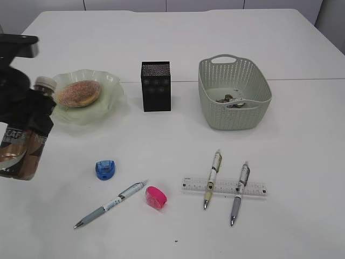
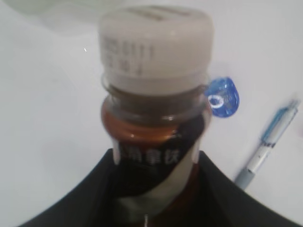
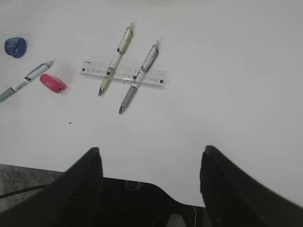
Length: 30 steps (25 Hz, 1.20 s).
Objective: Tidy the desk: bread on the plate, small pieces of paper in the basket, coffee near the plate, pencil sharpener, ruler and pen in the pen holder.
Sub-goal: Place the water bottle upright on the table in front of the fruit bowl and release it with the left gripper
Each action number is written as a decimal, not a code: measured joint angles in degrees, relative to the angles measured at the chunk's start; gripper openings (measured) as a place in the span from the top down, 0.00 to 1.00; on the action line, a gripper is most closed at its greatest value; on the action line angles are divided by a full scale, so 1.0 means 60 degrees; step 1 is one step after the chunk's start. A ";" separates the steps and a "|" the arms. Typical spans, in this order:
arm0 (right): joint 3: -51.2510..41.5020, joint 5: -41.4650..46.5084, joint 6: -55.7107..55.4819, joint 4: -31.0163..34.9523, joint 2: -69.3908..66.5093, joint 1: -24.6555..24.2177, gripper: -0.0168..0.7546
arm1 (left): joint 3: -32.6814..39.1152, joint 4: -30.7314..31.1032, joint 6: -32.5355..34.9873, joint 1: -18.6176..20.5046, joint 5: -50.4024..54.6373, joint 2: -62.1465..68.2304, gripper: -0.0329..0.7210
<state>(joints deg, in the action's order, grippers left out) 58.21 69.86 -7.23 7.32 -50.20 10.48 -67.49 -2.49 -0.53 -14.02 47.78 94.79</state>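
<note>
My left gripper [image 1: 29, 121] is shut on the brown coffee [image 1: 24, 145] bottle, which is slightly tilted at the desk's [image 1: 302, 140] left edge; its white cap [image 2: 156, 42] shows in the left wrist view. The bread [image 1: 78, 93] lies on the green plate [image 1: 114, 86] just behind. Small pieces of paper [image 1: 230, 100] sit in the basket [image 1: 253, 116]. The black pen holder [image 1: 156, 86] stands between plate and basket. Two pens [image 3: 116, 56] [image 3: 139, 75] lie across the ruler [image 3: 92, 69]; a third pen [image 1: 110, 205] lies between a blue pencil sharpener [image 1: 105, 169] and a pink one [image 1: 156, 197]. My right gripper [image 3: 151, 151] hangs open over bare desk.
The desk's near edge and grey floor [image 3: 23, 179] show at the lower left of the right wrist view. The blue sharpener [image 2: 222, 97] and a pen [image 2: 267, 142] lie just right of the held bottle.
</note>
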 joint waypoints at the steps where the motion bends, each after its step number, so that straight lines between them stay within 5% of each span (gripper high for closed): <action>1: 0.0000 0.0000 0.0000 0.0000 0.0000 0.0000 0.36 | 0.0866 -0.0059 0.0000 0.0073 -0.0880 -0.0659 0.55; 7: 0.0000 0.0000 0.0000 0.0000 0.0000 0.0000 0.36 | 0.5653 -0.0163 -0.0016 0.0726 -0.6978 -0.3862 0.55; 10: 0.0000 -0.0005 0.0000 0.0000 0.0000 0.0000 0.36 | 0.6847 -0.0126 -0.0016 0.0767 -0.8598 -0.4631 0.55; 18: -0.0016 -0.0270 0.0000 -0.0096 0.0000 0.0000 0.36 | 0.7107 -0.0722 -0.0033 0.0783 -0.9805 -0.4636 0.55; 30: -0.0016 -0.0336 0.0017 -0.0208 0.0000 0.0000 0.36 | 0.7067 -0.1031 -0.0033 0.0805 -1.5533 -0.0577 0.55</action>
<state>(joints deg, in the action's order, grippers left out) 58.11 67.84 -7.13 6.08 -50.20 10.48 -25.09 -8.68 -0.73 -9.19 -45.41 91.33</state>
